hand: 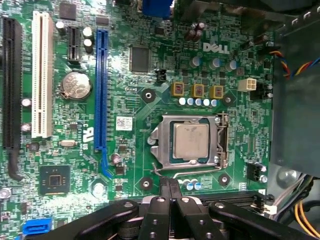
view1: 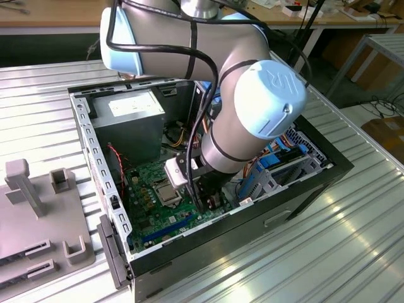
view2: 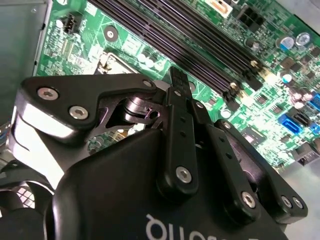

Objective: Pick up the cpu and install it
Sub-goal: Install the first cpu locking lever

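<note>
The cpu (hand: 190, 141), a small silver-grey square, lies flat inside the metal socket frame (hand: 158, 141) on the green motherboard (hand: 130, 165). In the exterior view the cpu (view1: 166, 190) sits in the middle of the board inside the open computer case (view1: 252, 214). My gripper (hand: 169, 188) hovers above the board a short way from the socket, its two black fingers pressed together with nothing between them. In the second wrist view the gripper (view2: 178, 80) also shows its fingers shut, apart from the board below.
A blue expansion slot (hand: 101, 90), a white slot (hand: 42, 75) and a black slot (hand: 11, 85) run beside the socket. The grey power supply (view1: 129, 120) and coloured cables (hand: 300, 67) crowd one side. A grey fixture (view1: 38, 221) stands outside the case.
</note>
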Action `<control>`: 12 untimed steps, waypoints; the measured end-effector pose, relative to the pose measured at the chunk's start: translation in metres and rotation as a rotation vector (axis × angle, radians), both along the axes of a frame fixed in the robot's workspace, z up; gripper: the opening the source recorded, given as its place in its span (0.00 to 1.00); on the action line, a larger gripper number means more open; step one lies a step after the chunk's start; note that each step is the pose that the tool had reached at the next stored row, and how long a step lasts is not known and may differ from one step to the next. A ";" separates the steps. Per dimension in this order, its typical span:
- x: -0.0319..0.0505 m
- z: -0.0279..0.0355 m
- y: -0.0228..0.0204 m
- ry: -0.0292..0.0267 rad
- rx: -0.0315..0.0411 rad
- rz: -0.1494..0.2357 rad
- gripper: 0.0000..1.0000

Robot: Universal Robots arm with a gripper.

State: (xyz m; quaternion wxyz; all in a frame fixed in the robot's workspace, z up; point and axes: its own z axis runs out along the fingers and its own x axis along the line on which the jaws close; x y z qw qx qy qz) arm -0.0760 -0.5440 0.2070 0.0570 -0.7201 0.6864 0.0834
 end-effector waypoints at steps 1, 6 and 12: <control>-0.0001 0.0000 -0.0011 0.0009 -0.0028 0.000 0.11; 0.0000 0.0000 -0.0030 0.0041 -0.0204 0.000 0.11; 0.0000 -0.0003 -0.0030 0.0052 -0.0310 0.000 0.11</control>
